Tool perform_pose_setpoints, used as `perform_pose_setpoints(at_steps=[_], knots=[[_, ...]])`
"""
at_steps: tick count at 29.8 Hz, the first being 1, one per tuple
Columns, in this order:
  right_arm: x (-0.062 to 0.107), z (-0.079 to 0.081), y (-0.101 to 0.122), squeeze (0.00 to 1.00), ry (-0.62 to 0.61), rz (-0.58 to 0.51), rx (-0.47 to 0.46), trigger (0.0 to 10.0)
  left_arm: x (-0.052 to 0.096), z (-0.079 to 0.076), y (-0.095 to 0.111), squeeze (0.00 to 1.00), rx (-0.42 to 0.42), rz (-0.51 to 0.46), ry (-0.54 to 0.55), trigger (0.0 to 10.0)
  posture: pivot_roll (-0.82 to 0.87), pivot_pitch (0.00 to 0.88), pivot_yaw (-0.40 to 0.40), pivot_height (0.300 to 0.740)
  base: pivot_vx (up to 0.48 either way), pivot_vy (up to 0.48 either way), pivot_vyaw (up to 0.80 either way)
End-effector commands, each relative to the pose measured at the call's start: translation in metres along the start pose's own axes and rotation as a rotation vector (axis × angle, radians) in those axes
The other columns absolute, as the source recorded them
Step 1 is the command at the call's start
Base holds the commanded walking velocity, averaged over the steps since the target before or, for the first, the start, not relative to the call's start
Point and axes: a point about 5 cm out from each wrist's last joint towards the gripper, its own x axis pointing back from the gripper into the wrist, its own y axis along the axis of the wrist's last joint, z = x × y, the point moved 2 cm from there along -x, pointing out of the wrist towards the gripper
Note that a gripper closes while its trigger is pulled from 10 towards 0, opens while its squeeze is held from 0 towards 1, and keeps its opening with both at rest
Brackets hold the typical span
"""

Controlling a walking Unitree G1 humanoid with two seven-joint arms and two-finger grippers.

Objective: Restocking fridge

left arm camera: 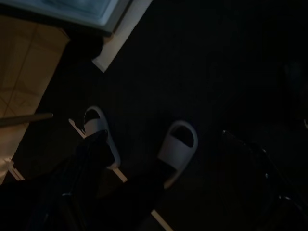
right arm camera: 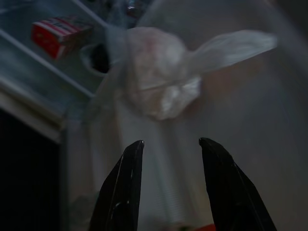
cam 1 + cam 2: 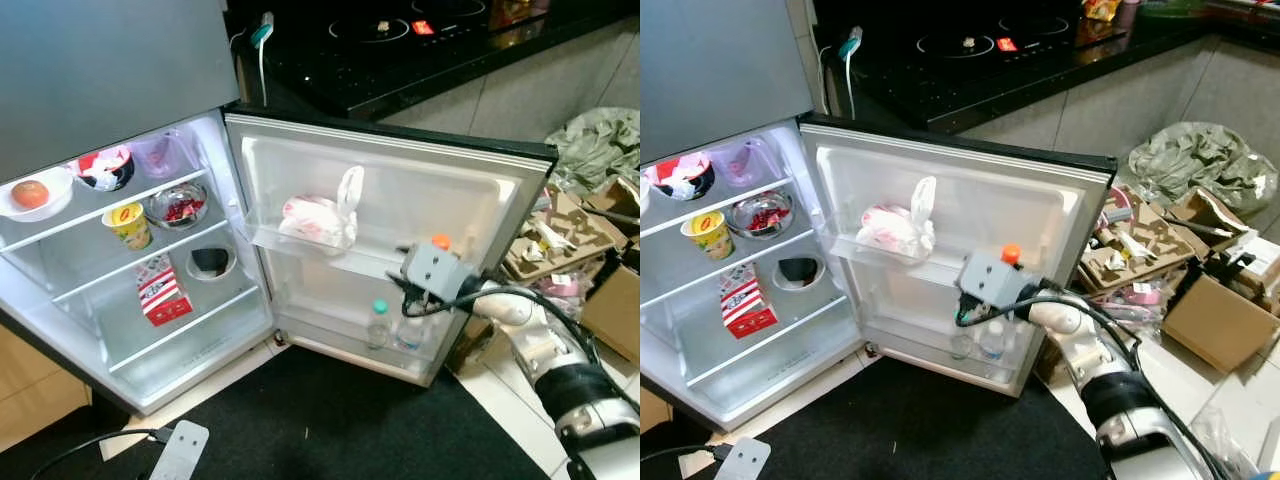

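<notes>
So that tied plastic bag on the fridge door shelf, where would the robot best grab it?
Probably by the knotted neck and loose handle loops of the plastic bag, which stand above the soft, bulging body. The upper door shelf rail hides the bag's lower part, so coming from the open front and slightly above suits. The right gripper, open and empty, already faces it.

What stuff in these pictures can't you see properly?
- What is inside the tied plastic bag on the door shelf: the bag hides it, and the right wrist view is blurred.
- The bottles in the bottom door rack: the right gripper, its fingers apart, partly covers them.
- The label on the yellow cup: too small.
- The left wrist view: very dark; white slippers show.
</notes>
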Motion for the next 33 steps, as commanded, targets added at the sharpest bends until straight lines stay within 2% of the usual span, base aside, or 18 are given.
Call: perform_pose_setpoints(at_steps=[1, 6, 9, 14, 16, 17, 19, 22, 25, 30, 32, 33], knots=[[-0.006, 0.004, -0.009, 0.00, 0.005, 0.076, -0.006, 10.0, 0.001, 0.009, -0.004, 0.00, -0.009, 0.008, 0.020, 10.0, 0.04, 0.036, 0.030, 0.740, 0.000, 0.000, 0.00], [-0.008, 0.009, -0.019, 0.00, 0.062, 0.141, -0.046, 10.0, 0.001, 0.010, -0.004, 0.00, -0.006, 0.008, 0.021, 10.0, 0.04, 0.036, 0.030, 0.740, 0.000, 0.000, 0.00], [-0.004, 0.012, -0.035, 0.00, 0.124, 0.226, -0.113, 10.0, 0.001, 0.010, -0.005, 0.00, -0.003, 0.011, 0.023, 10.0, 0.06, 0.042, 0.020, 0.740, 0.000, 0.000, 0.00], [0.002, 0.004, -0.051, 0.00, 0.075, 0.324, -0.143, 10.0, 0.001, 0.010, -0.005, 0.00, 0.001, 0.013, 0.025, 10.0, 0.06, 0.038, 0.016, 0.740, 0.000, 0.000, 0.00], [0.002, 0.003, -0.053, 0.00, 0.074, 0.333, -0.140, 10.0, 0.001, 0.010, -0.005, 0.00, 0.001, 0.014, 0.025, 10.0, 0.06, 0.038, 0.016, 0.740, 0.000, 0.000, 0.00], [0.005, 0.008, -0.058, 0.00, 0.108, 0.349, -0.185, 10.0, 0.001, 0.010, -0.005, 0.00, 0.002, 0.013, 0.025, 10.0, 0.06, 0.035, 0.016, 0.740, 0.000, 0.000, 0.00], [0.005, 0.012, -0.058, 0.00, 0.135, 0.344, -0.195, 10.0, 0.001, 0.010, -0.005, 0.00, 0.002, 0.013, 0.026, 10.0, 0.06, 0.033, 0.019, 0.740, 0.000, 0.000, 0.00], [0.005, 0.017, -0.057, 0.00, 0.177, 0.329, -0.195, 10.0, 0.001, 0.010, -0.005, 0.00, 0.003, 0.012, 0.026, 10.0, 0.05, 0.032, 0.020, 0.740, 0.000, 0.000, 0.00], [0.000, 0.043, -0.045, 0.00, 0.349, 0.234, -0.173, 10.0, 0.001, 0.010, -0.005, 0.00, -0.003, 0.010, 0.024, 10.0, 0.05, 0.029, 0.021, 0.740, 0.000, 0.000, 0.00], [-0.003, 0.080, -0.019, 0.00, 0.551, 0.068, -0.107, 10.0, 0.001, 0.010, -0.005, 0.00, -0.005, 0.008, 0.022, 10.0, 0.04, 0.027, 0.021, 0.740, 0.000, 0.000, 0.00], [-0.003, 0.082, -0.014, 0.00, 0.557, 0.040, -0.092, 10.0, 0.001, 0.010, -0.004, 0.00, -0.005, 0.007, 0.021, 10.0, 0.04, 0.027, 0.021, 0.740, 0.000, 0.000, 0.00], [-0.002, 0.075, 0.004, 0.00, 0.548, -0.041, -0.081, 10.0, 0.001, 0.010, -0.004, 0.00, -0.008, 0.006, 0.018, 10.0, 0.03, 0.027, 0.022, 0.740, 0.000, 0.000, 0.00]])
